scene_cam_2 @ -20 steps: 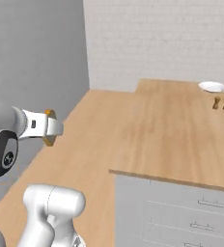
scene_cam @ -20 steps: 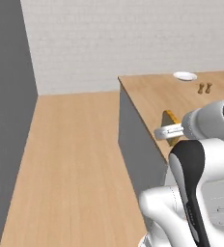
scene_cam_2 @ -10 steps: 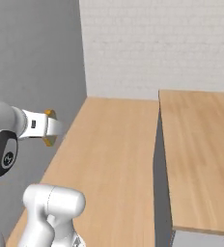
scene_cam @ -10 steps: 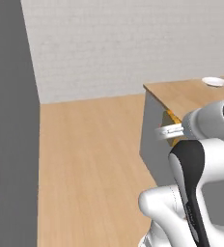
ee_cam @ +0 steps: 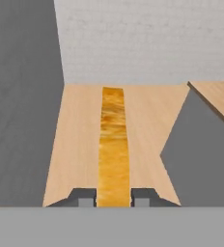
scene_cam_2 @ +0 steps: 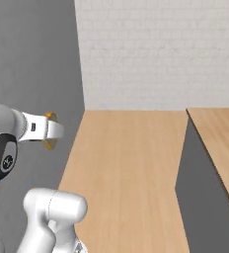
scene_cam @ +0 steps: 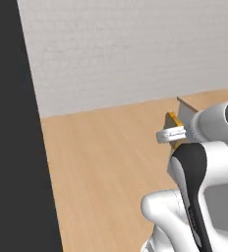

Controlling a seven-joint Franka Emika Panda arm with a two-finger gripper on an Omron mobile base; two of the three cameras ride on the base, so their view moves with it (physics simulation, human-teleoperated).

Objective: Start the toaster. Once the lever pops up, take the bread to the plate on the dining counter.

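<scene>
The hand [ee_cam: 113,197] is clamped on the bread [ee_cam: 113,144], a thin golden, grainy slice held edge-on above wood-plank floor [ee_cam: 80,135].

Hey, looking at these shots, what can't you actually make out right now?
- Bread: hand view gives only its thin edge between the tool fingertips; its faces are hidden.
- Bread in the left base view: mostly covered by the white wrist.
- Dining counter: cut off by the right edge of the right base view.
</scene>
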